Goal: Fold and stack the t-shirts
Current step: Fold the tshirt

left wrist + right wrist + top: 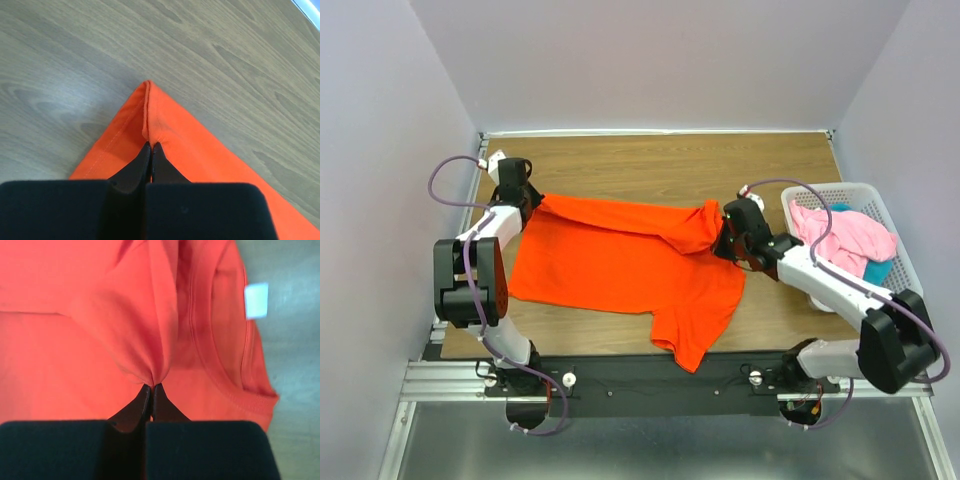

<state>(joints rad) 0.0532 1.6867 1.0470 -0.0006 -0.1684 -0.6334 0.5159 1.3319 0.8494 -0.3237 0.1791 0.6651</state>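
The task is judged to be at an early stage: no shirt is folded and no stack is begun. The orange-red t-shirt is spread across the wooden table, mostly flat but rumpled at its right end, with one sleeve lying toward the near edge; it is held at both ends. The left gripper is closed tight on a hemmed corner at the far left, with only cloth between the jaws; the right gripper is likewise clamped on a bunched pinch of fabric just beside the collar, which is drawn up into a peak. The pink t-shirt and the teal t-shirt are seen crumpled in the white basket at the right; the other folds and the stacking itself are left to be done — the first fold is already under way.
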